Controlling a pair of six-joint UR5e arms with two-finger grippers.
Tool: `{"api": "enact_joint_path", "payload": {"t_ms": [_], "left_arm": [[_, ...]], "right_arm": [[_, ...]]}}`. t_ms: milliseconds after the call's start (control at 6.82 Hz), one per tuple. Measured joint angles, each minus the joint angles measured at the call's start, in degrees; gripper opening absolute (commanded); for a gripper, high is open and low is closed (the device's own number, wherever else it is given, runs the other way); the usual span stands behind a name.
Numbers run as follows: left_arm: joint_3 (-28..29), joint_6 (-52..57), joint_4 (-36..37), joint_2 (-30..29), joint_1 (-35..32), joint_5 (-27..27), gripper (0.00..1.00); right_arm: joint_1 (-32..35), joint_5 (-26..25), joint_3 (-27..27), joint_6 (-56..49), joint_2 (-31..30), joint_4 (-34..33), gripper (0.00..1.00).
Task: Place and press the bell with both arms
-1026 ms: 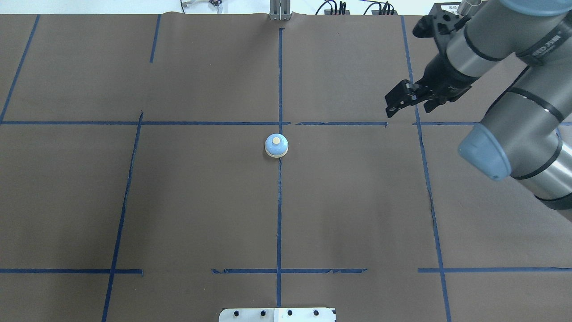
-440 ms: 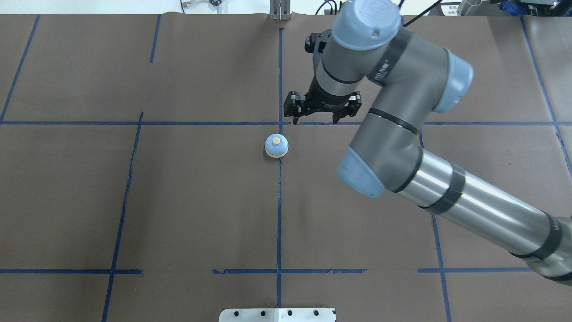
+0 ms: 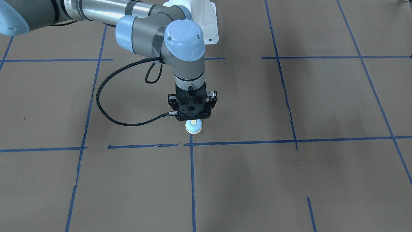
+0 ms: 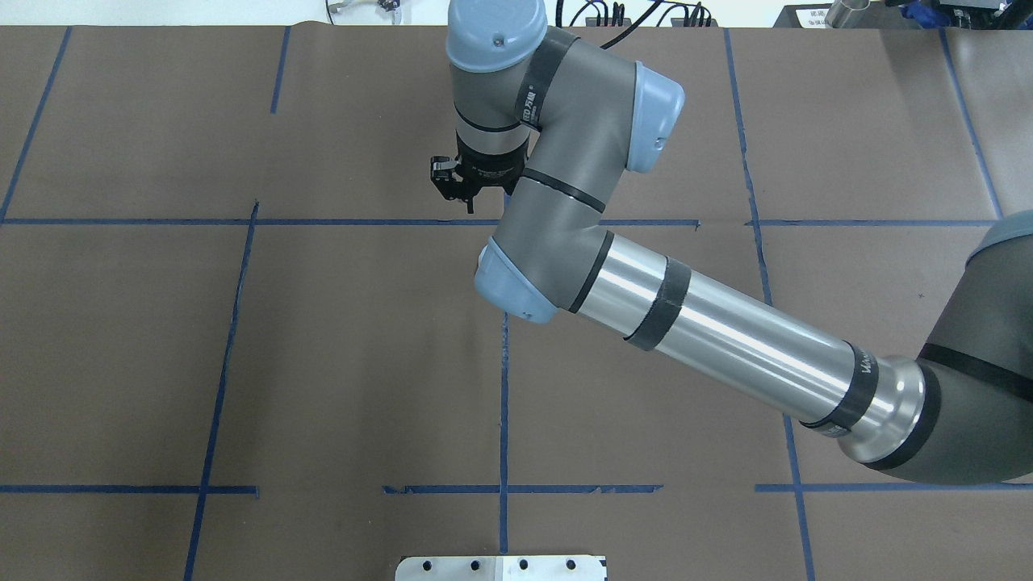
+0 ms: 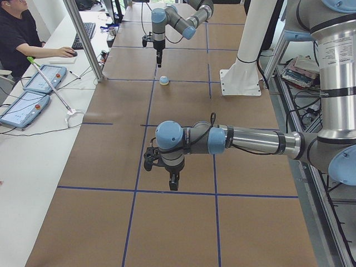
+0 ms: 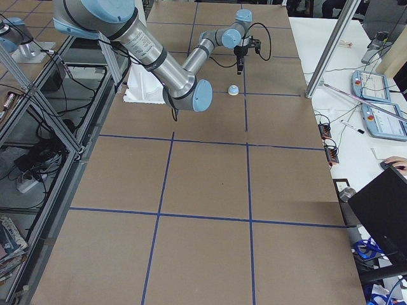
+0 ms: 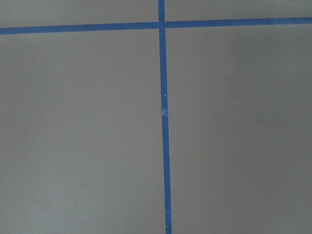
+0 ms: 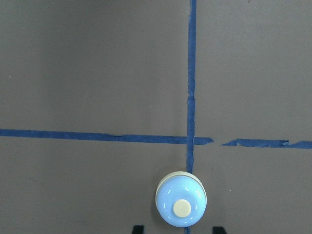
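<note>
Brown paper covers the desk (image 4: 323,363), cut into squares by blue tape (image 4: 504,403), and we start at the near end of the exterior left view. Here the left arm (image 5: 250,140) stretches low across the paper, its left claw (image 5: 173,182) pointing straight down close to a tape line. No other exterior view catches it, so wide or narrow, I cannot tell. Its own wrist camera gives only paper and a tape crossing.

Further along, the bell (image 3: 193,126)! It sits upright on the centre tape line, just on the robot's side of a crossing, cream button up. Overhead it is hidden: the right arm (image 4: 710,331) folds over the middle and a blue joint cap (image 4: 512,294) covers the spot. The front-facing view fills that in, with the right claw (image 3: 192,115) hanging directly over the bell, pointing down. Both side views show air between claw and bell, so no contact. And the right wrist camera adds the spread: two black fingertips (image 8: 138,228) peek in at the bottom edge, one each side of the dome and wider apart than its base. That claw is wide.

Far off, an operator (image 5: 16,30) in black sits alongside the desk.
</note>
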Motion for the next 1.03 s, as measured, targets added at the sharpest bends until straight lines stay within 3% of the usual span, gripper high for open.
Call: {"api": "enact_joint_path", "payload": {"t_ms": [440, 1026], "left_arm": [[0.0, 0.0, 0.0, 0.0, 0.0, 0.0, 1.0], [0.0, 0.0, 0.0, 0.0, 0.0, 0.0, 1.0]], "right_arm": [[-1.6, -1.1, -5.2, -0.7, 1.0, 0.2, 0.0], [-2.7, -1.7, -9.9, 0.0, 0.7, 6.2, 0.0]]}}
